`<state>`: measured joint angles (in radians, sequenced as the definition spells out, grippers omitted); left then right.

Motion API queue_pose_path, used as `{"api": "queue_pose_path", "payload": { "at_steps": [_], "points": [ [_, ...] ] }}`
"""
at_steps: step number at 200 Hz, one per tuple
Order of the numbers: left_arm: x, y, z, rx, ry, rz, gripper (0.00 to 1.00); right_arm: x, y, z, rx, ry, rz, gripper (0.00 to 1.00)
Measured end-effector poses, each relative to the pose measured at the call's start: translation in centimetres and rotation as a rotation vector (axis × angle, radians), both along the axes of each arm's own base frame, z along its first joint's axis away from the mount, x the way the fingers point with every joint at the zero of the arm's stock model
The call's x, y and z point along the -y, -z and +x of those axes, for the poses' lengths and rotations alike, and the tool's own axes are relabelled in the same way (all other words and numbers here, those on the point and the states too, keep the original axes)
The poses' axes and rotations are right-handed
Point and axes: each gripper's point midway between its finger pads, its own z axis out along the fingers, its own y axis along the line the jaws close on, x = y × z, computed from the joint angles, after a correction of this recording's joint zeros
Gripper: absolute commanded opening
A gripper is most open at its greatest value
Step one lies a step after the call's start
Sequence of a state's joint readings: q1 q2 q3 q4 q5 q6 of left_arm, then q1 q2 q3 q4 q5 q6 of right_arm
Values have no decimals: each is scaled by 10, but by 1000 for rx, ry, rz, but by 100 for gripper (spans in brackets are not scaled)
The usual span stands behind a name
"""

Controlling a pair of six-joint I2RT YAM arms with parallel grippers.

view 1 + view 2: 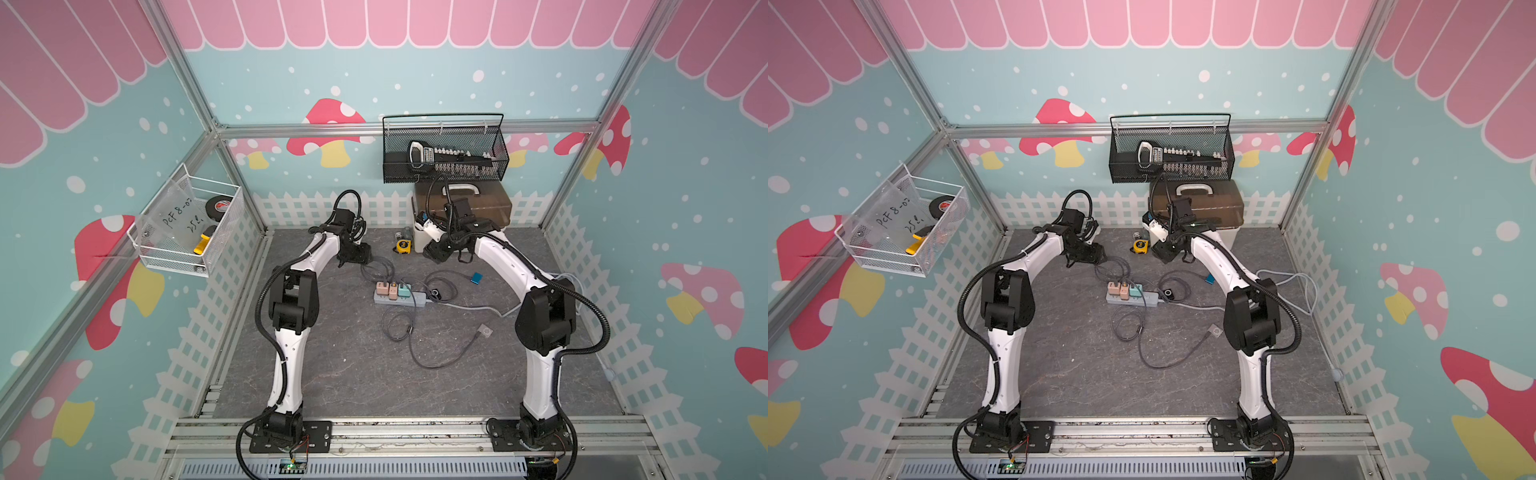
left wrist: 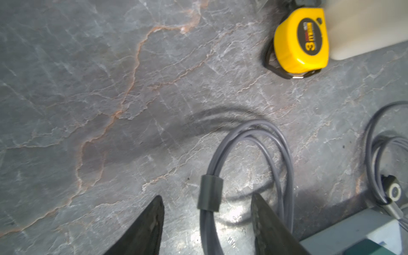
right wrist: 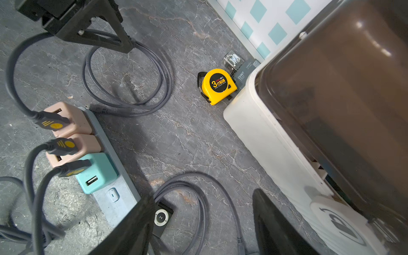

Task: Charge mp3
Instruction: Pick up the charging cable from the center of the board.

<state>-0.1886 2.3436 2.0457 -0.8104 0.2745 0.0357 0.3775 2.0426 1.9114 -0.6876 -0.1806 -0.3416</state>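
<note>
The mp3 (image 3: pixel 162 218) is a small black square player with a white control wheel. It lies on the grey mat by the end of the power strip (image 3: pixel 114 194) and shows in both top views (image 1: pixel 435 294) (image 1: pixel 1168 293). My right gripper (image 3: pixel 199 196) hovers open above it, with one finger partly covering the player and a loop of grey cable (image 3: pixel 205 212) under the gap. My left gripper (image 2: pixel 206 196) is open low over another coiled grey cable (image 2: pixel 209 192), whose banded part lies between the jaws untouched. Both grippers (image 1: pixel 353 259) (image 1: pixel 436 253) sit toward the back of the mat.
Two pink chargers (image 3: pixel 68 119) and a teal charger (image 3: pixel 97 172) sit in the strip with cables plugged in. A yellow tape measure (image 1: pixel 403 246) lies beside a brown-lidded toolbox (image 1: pixel 461 205). A black mesh basket (image 1: pixel 444 149) and a white wire basket (image 1: pixel 187 224) hang on the walls.
</note>
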Motion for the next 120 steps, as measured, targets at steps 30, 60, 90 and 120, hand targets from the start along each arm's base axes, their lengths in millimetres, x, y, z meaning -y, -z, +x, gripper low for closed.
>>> {"api": "queue_pose_path", "payload": {
  "at_steps": [30, 60, 90, 120],
  "points": [
    [13, 5, -5, -10, 43, 17, 50, 0, 0, 0, 0, 0, 0, 68],
    [19, 26, -12, -51, 66, 68, 43, 0, 0, 0, 0, 0, -1, 68],
    [15, 46, -15, -90, 68, 131, 40, 0, 1, 0, -2, 0, -1, 68],
    [11, 43, -13, -81, 62, 179, 34, 2, 9, -5, -21, 1, -9, 68]
  ]
}}
